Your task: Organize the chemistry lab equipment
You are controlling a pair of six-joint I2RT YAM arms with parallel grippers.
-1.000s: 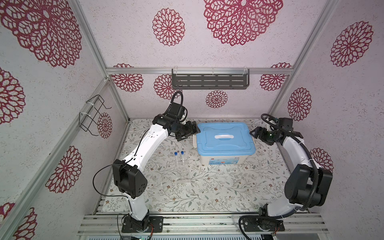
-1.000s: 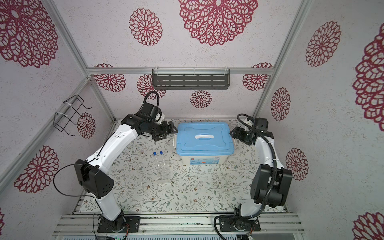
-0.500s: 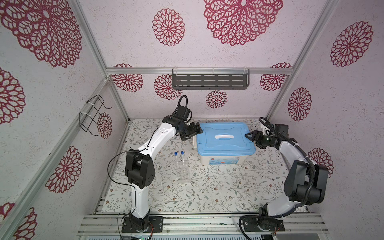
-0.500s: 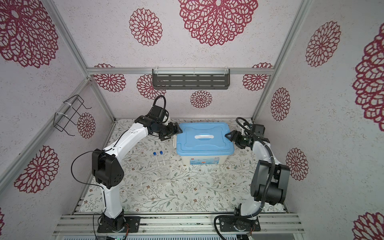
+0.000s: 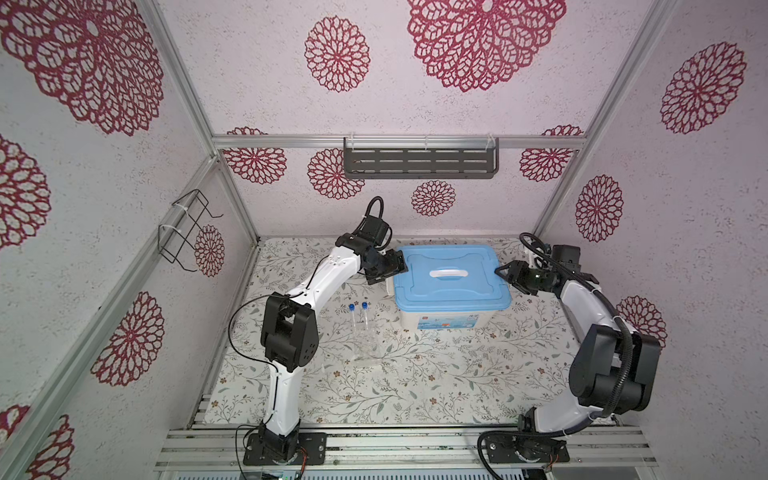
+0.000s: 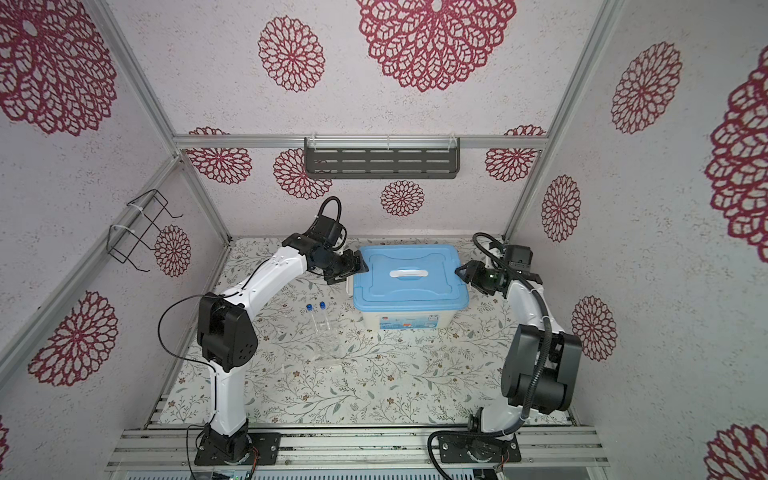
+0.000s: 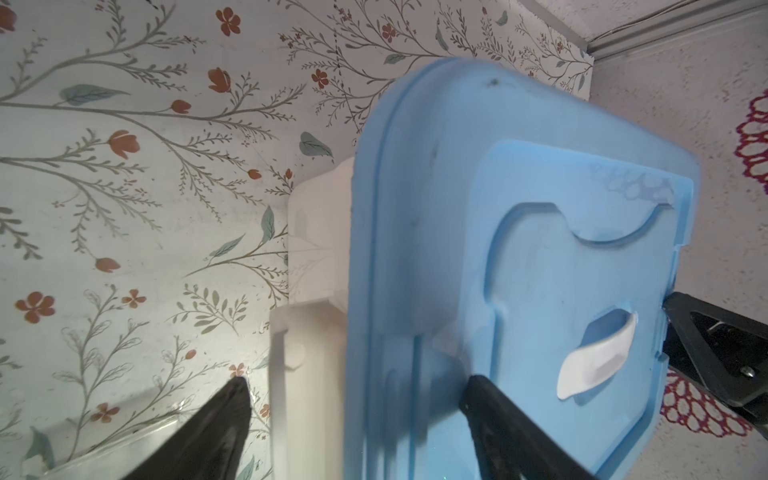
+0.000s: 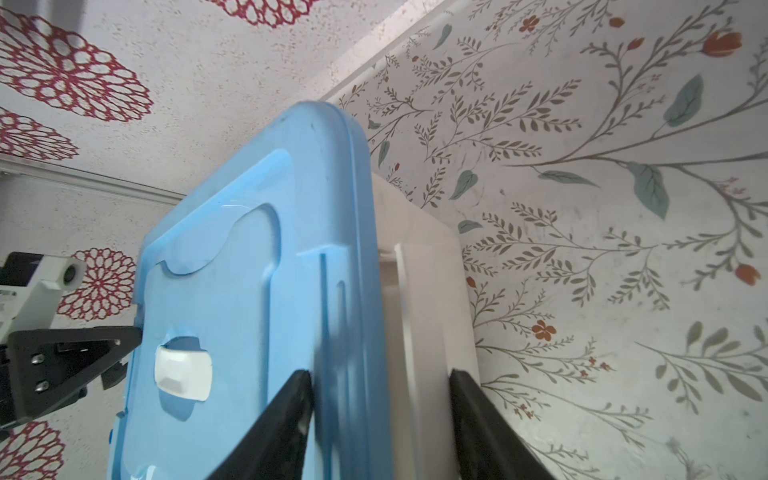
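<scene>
Two slim clear tubes with blue caps (image 5: 358, 311) (image 6: 316, 311) stand upright in a clear plastic stand (image 5: 365, 349) (image 6: 330, 351) on the floral mat, left of the tub. My left gripper (image 5: 392, 268) (image 6: 357, 268) (image 7: 357, 388) is open at the left end of the tub's blue lid (image 5: 436, 291) (image 7: 436, 249), one finger over the lid, one outside the white side latch (image 7: 307, 374). My right gripper (image 5: 505, 274) (image 6: 463, 272) (image 8: 380, 380) is open astride the right end of the lid (image 8: 249, 270) and its white latch (image 8: 424, 311).
The white tub (image 5: 449, 322) (image 6: 409, 322) stands at the middle back of the mat. A grey slotted shelf (image 5: 419, 162) hangs on the back wall. A black wire rack (image 5: 187, 228) hangs on the left wall. The floral mat (image 5: 415, 374) stretches in front of the tub.
Both grippers have moved in from beside the tub and now straddle the lid's two ends. The right jaws have narrowed a good deal, the left only slightly.
</scene>
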